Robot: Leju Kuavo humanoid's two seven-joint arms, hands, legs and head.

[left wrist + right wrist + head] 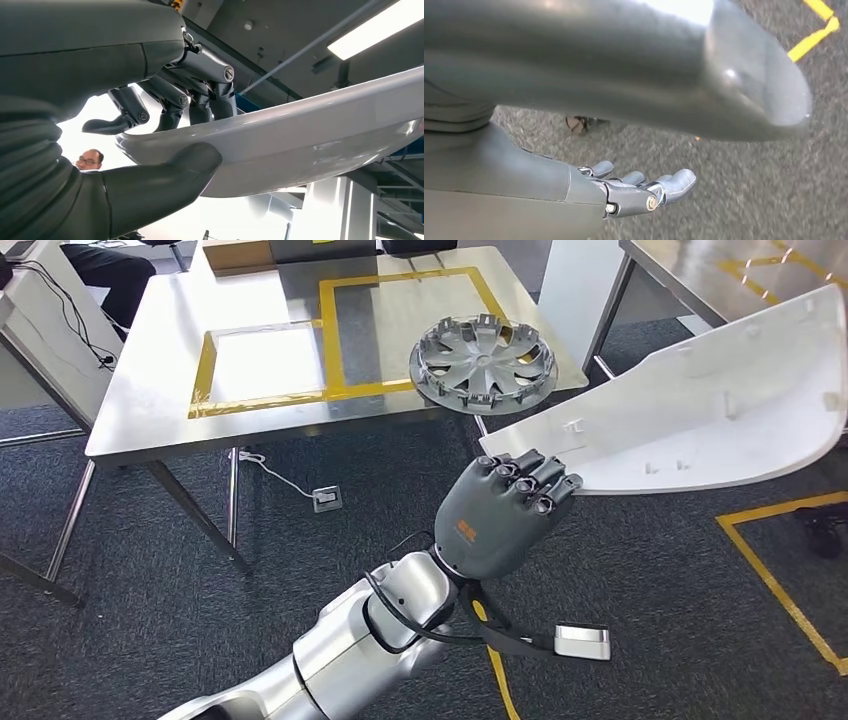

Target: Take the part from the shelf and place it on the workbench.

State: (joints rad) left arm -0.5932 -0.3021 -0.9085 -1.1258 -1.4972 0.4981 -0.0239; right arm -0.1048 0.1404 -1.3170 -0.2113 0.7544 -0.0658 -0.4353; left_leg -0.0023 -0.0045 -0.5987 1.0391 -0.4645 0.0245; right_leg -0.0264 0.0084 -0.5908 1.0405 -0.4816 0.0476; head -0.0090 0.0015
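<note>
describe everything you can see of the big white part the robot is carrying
The white part is a large, curved panel, seemingly moulded plastic, broad at one end and tapering to a rounded tip. Its upturned inner face is matt with small clips and tabs; the outer face in the left wrist view looks glossy. The left hand grips its narrow end, fingers on top, thumb beneath. It is held in the air above the carpet, right of the workbench.
</note>
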